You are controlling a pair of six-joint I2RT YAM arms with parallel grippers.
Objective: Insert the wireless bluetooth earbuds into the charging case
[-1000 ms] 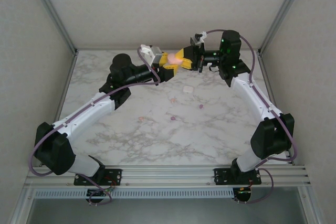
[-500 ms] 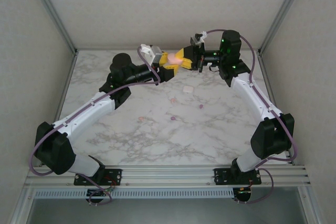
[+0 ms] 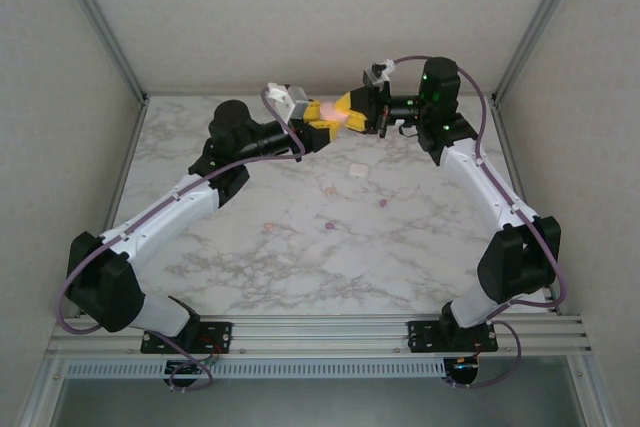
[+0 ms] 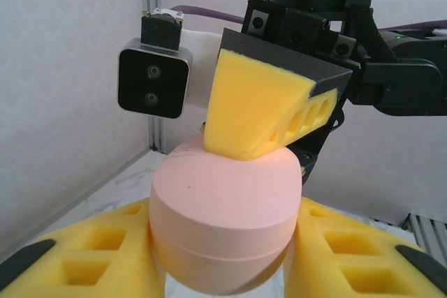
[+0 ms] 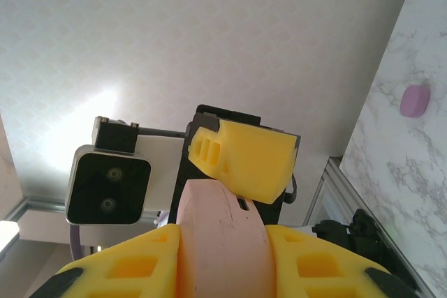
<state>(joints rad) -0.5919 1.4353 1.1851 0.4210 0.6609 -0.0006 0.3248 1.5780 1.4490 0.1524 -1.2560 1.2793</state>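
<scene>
Left gripper (image 4: 225, 259) and right gripper (image 5: 221, 259) both clamp one pink case (image 4: 222, 200) in mid-air; four tiny specks, probably earbuds (image 3: 330, 226), dot the marble table (image 3: 420, 257) near one white case (image 3: 357, 170).

Pink case (image 4: 223, 221), yellow pads (image 4: 258, 109), grey-veined white table (image 3: 300, 257)

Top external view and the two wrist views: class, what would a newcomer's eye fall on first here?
The pink case stands out first. It is held in the air over the far middle of the table, gripped between the yellow-padded left hand and right hand. Below it, a white case and tiny pink and purple pieces lie scattered on the marble table.
</scene>
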